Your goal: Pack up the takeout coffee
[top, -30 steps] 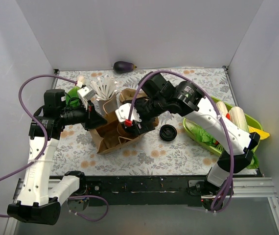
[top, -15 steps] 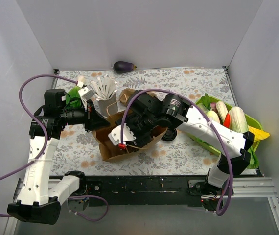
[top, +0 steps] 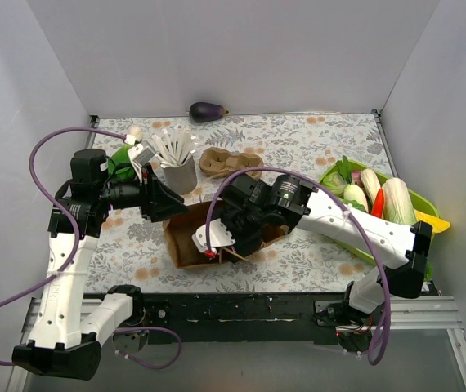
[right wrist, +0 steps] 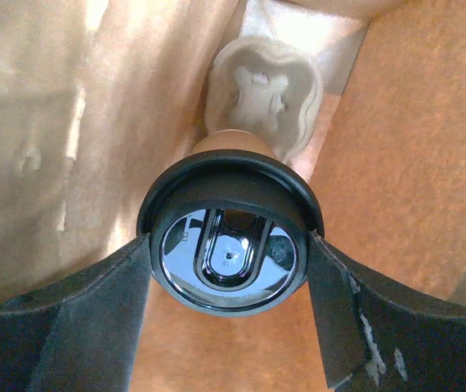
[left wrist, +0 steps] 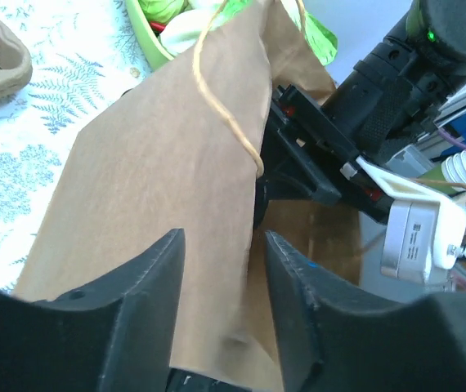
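The takeout coffee (right wrist: 226, 265), a tan paper cup under a glossy black lid, is clamped between the fingers of my right gripper (right wrist: 229, 242), which is shut on it. Both are deep inside the brown paper bag (top: 185, 245) that lies near the table's front centre. A pale moulded carrier (right wrist: 264, 94) lies at the bag's bottom just beyond the cup. From above, the cup is hidden and my right gripper (top: 217, 238) is in the bag's mouth. My left gripper (left wrist: 223, 237) stands open, its jaws loosely astride the bag's wall (left wrist: 159, 188); from above, that left gripper (top: 170, 206) is at the bag's back left edge.
A second cardboard carrier (top: 229, 161) lies behind the bag, next to a grey cup of white sticks (top: 179, 170). A green tray (top: 419, 198) of vegetables is at the right edge. An eggplant (top: 207, 111) rests by the back wall. Green items (top: 120, 159) lie at the left.
My right arm has swung down and forward, carrying the cup deep into the bag. The bag has shifted toward the front. My left jaws have parted from the bag's edge.
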You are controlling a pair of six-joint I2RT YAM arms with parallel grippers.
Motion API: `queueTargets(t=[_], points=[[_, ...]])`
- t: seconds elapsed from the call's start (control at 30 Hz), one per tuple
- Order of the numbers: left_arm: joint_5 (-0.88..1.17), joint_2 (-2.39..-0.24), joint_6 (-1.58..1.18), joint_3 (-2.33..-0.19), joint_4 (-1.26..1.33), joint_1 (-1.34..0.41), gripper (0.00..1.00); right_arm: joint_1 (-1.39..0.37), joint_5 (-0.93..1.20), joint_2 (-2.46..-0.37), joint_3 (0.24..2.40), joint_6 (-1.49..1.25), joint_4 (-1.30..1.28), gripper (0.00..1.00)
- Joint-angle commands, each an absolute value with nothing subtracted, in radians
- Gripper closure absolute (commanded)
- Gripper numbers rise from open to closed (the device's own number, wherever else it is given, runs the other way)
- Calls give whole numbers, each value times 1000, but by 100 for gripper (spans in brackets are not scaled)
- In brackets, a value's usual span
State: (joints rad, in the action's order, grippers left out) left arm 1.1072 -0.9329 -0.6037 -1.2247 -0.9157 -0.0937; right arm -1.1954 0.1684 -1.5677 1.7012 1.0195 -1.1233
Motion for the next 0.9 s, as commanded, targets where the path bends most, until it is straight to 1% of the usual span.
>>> queueTargets(t=[0.0,0.13,0.3,0.4,0.5,0.6,0.73,0.87], points=[[1109,-925,-617,-1233,-859,-95,50,-1193,155,-1463,1617,920,-1006,99],[1098,-943,-617,-1232,-844,-95,45,-1192,137,-1463,1634,893,-977,99],[1103,-951,-624,-1223,-833,-95,45,-1160,112,-1471,1637,821,-937,99],[1104,-951,-630,-1223,-831,-95,45,-1147,86,-1482,1603,795,-945,99],[1101,-950,-644,-1227,-830,-95,44,-1128,78,-1471,1551,758,-942,99],[1075,-939,-652,-1245,-830,-95,43,-1129,72,-1404,1451,770,-907,99],[1045,-922,-669,-1272,-801,-95,41,-1129,54,-1303,1341,862,-830,99],[1002,-922,-712,-1290,-738,-95,38,-1132,49,-1249,1258,961,-738,99]])
